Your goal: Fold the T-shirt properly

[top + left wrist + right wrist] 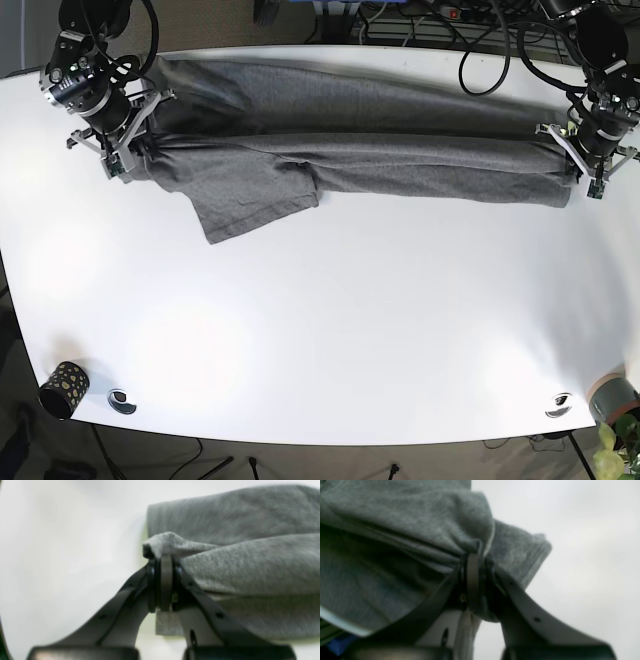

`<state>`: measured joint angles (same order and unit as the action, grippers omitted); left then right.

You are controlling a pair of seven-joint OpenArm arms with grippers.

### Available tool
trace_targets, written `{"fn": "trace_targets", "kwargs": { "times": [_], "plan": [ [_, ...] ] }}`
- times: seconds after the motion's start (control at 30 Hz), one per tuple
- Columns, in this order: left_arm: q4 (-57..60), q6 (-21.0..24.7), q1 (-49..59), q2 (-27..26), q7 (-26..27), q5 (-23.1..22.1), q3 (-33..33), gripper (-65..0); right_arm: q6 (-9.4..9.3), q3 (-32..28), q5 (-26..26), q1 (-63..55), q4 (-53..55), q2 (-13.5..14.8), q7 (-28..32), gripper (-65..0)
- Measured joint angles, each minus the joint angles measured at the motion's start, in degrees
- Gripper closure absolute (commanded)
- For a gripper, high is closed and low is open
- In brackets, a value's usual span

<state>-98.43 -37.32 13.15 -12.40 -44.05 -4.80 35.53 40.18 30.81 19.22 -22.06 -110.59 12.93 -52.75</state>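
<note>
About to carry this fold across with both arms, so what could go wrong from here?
1. The sleeve hangs loose below the folded edge, so it may drag or land crooked.
2. Each gripper pinches only a small bunch of shirt at its end: left gripper, right gripper. A hard pull could slip the cloth out.
3. The span between the arms already wrinkles, so uneven travel may skew the fold.

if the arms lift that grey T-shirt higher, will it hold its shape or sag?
The grey T-shirt will probably sag: it already bunches into folds where the left gripper and right gripper pinch it. Its loose sleeve lies spread on the white table and would likely dangle or drag.
</note>
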Motion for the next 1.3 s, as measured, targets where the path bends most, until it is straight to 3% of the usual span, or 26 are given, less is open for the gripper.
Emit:
{"fn": "trace_targets", "kwargs": {
  "times": [0.13, 0.23, 0.27, 0.33, 0.37, 0.47, 0.57, 0.77, 0.83, 0.93, 1.13, 1.3],
  "plan": [
    [0.4, -0.5, 1.3, 0.0, -0.1, 0.5, 0.5, 0.0, -0.07, 0.0, -1.2, -1.7, 0.0, -1.4, -0.2, -25.0],
    [2.0, -0.5, 1.2, -0.3, -0.1, 1.0, -0.5, -13.1, -0.09, 0.3, -1.4, -2.3, 0.1, -2.5, -0.2, -43.9],
    [2.3, -0.5, 1.1, -0.4, -0.1, 0.9, -0.8, -20.4, -0.09, 0.4, -1.3, -2.3, 0.1, -2.8, 0.0, -49.9],
    [2.6, -0.5, 1.1, -0.2, -0.1, 0.7, -1.1, -30.8, -0.04, 1.6, -0.7, -2.6, 0.0, -3.2, 0.1, -55.6],
    [2.6, -0.5, 1.1, -0.2, -0.1, 0.6, -1.1, -37.1, -0.07, 2.3, -0.6, -2.6, 0.0, -3.3, 0.0, -56.9],
    [2.6, -0.4, 1.0, -0.2, -0.1, 0.5, -0.8, -43.9, -0.13, 4.2, -1.0, -2.6, 0.0, -3.2, -0.1, -56.8],
    [2.4, -0.3, -0.1, -0.2, -0.2, 0.5, -0.8, -43.9, -0.26, 4.4, -0.4, -1.4, 0.0, -2.9, -0.6, -56.8],
    [-0.2, -0.3, -3.2, -0.3, 0.4, 0.0, -1.2, -43.9, -0.09, 3.2, 6.2, 3.7, 0.2, -1.1, 0.0, -56.8],
    [-0.2, -0.2, -3.3, -0.5, 0.3, 0.5, -3.1, -43.9, -0.72, 1.3, 5.4, 6.4, 1.7, -0.5, -0.5, -56.8],
    [0.0, -0.3, -3.2, 0.0, -0.3, 0.6, -5.7, -43.9, -0.22, -1.3, 5.9, 11.0, 4.4, -0.6, -4.0, -56.8],
    [0.0, -0.2, -2.3, 1.6, -0.1, 1.2, -6.3, -43.9, -0.37, -1.7, 5.9, 17.4, 11.5, -0.5, -6.1, -56.8],
    [0.3, -0.3, -1.5, 3.4, 0.0, 0.5, -6.5, -43.9, -0.66, -8.3, 5.2, 21.9, 19.8, -0.1, -6.4, -56.8]
  ]
}}
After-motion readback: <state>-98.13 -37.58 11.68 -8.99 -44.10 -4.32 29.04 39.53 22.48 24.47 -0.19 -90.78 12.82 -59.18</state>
